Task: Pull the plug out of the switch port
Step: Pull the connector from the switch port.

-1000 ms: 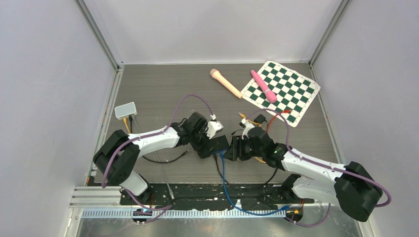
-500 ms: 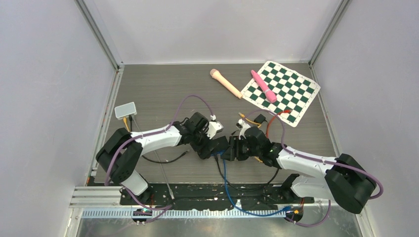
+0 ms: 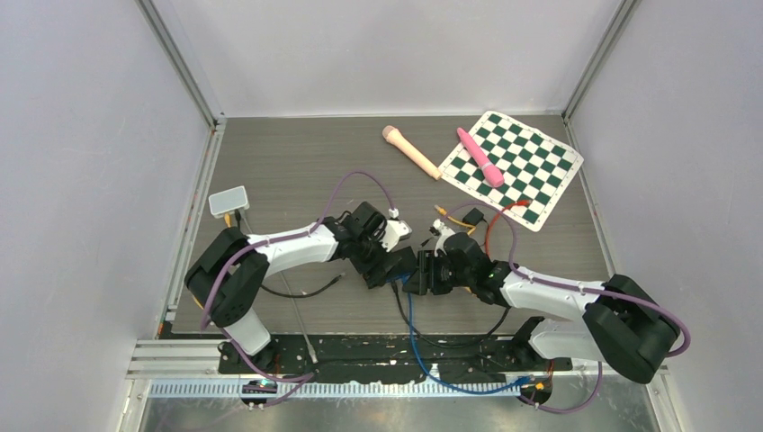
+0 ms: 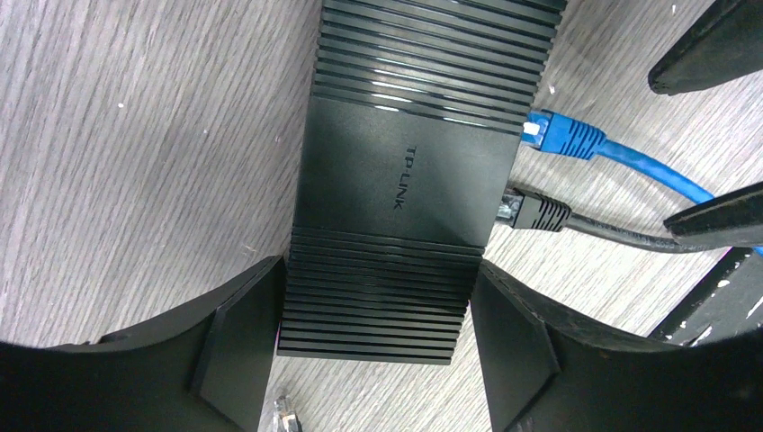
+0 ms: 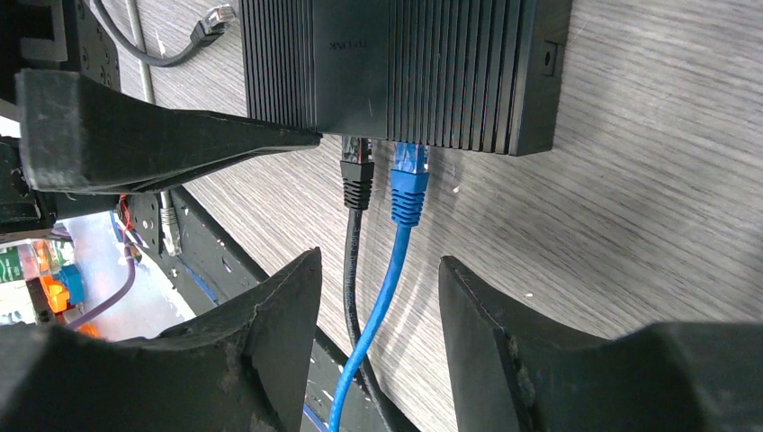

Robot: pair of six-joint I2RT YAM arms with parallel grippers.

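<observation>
A black TP-Link switch [image 4: 396, 171] lies on the table between the arms [image 3: 400, 267]. A blue plug [image 4: 562, 135] and a black plug [image 4: 538, 212] sit side by side in its ports, also seen in the right wrist view: black, blue. My left gripper [image 4: 378, 281] is shut on the switch's end, one finger on each side. My right gripper [image 5: 380, 263] is open; its fingers straddle the blue and black cables just behind the plugs, touching neither.
A loose cable end [image 4: 283, 418] lies by the left fingers. A checkered mat [image 3: 513, 166] with a pink stick [image 3: 480, 156], another pink stick [image 3: 411, 150] and a white box [image 3: 228, 201] lie farther off. Cables run to the black rail [image 3: 378, 351].
My right gripper has moved left, closer to the switch's plugs. My left arm has shifted slightly right while still holding the switch.
</observation>
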